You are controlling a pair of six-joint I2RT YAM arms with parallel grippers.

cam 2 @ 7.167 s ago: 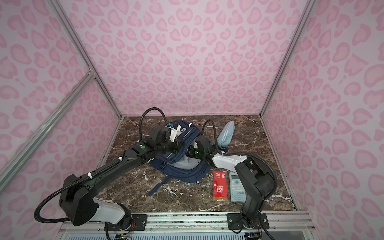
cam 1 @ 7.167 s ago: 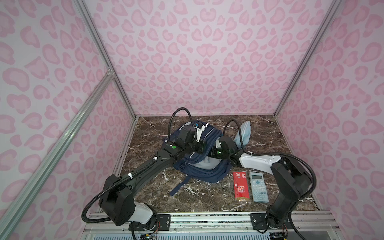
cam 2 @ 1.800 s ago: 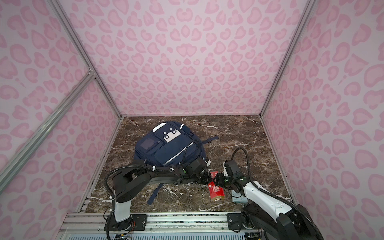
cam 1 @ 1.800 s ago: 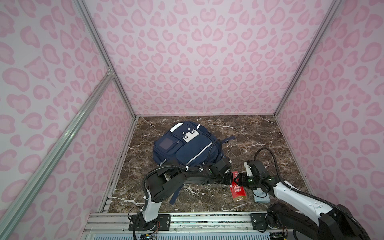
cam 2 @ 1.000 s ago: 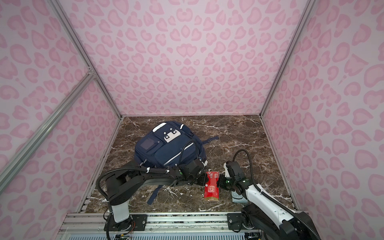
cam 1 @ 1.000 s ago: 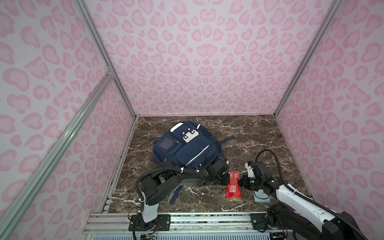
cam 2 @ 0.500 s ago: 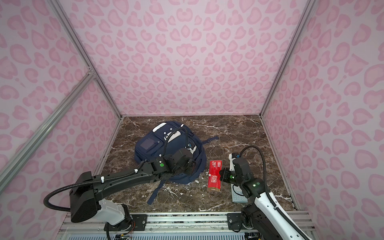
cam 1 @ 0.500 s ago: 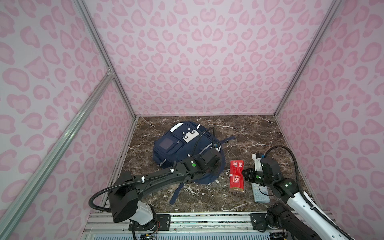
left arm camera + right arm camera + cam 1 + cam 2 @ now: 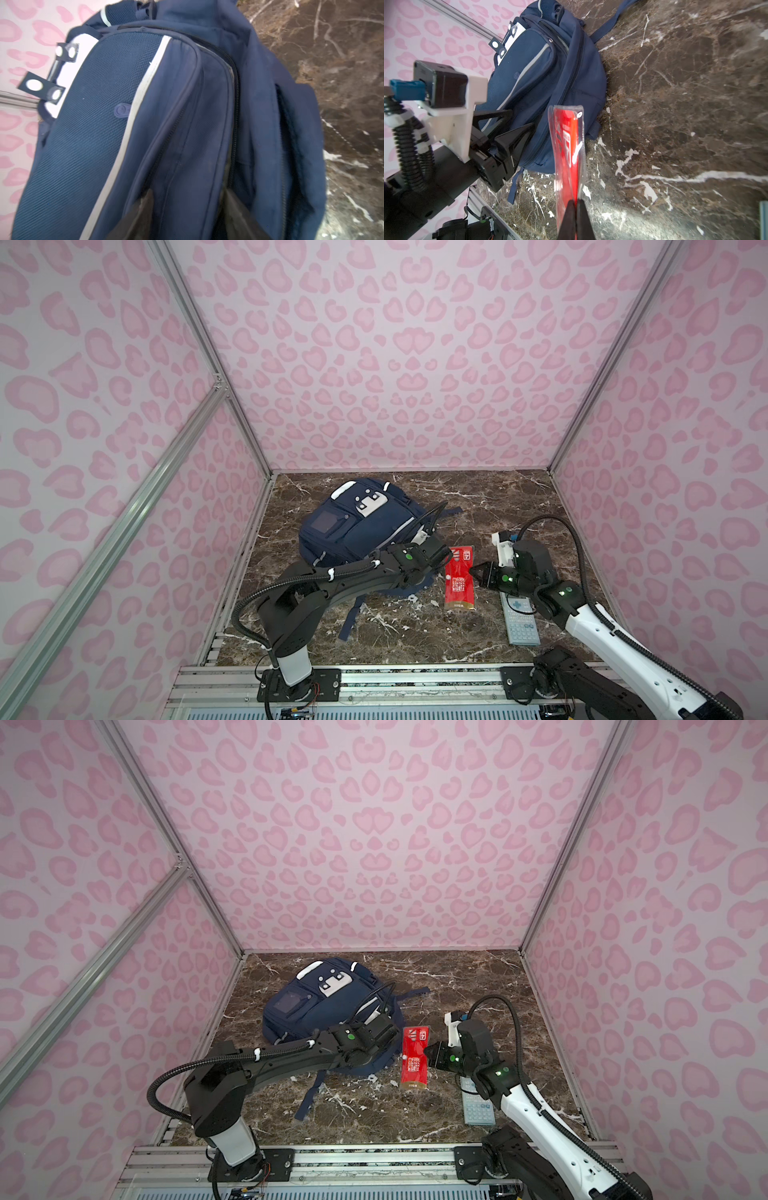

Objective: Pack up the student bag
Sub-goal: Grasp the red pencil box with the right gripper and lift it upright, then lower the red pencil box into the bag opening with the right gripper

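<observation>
The student bag [image 9: 357, 526] [image 9: 324, 1002], a navy backpack with white stripes, lies flat on the marble floor at the back left. My left gripper [image 9: 444, 561] [image 9: 188, 199] is open at the bag's near right edge, its fingers [image 9: 145, 207] straddling a zipped front panel of the bag [image 9: 166, 124]. A red packet [image 9: 459, 580] [image 9: 414, 1060] [image 9: 566, 145] in a clear sleeve sits just right of the bag. It is pinched at its right edge by my right gripper [image 9: 474, 570] [image 9: 576, 204], which is shut on it.
A grey-blue calculator [image 9: 521, 622] [image 9: 478, 1106] lies on the floor under my right arm, near the front right. A loose bag strap [image 9: 353, 614] trails toward the front rail [image 9: 415, 680]. Pink patterned walls enclose the floor on three sides.
My left gripper let go of the red packet, opened and moved onto the bag's edge. My right gripper raised the packet and carried it slightly back, still shut on it.
</observation>
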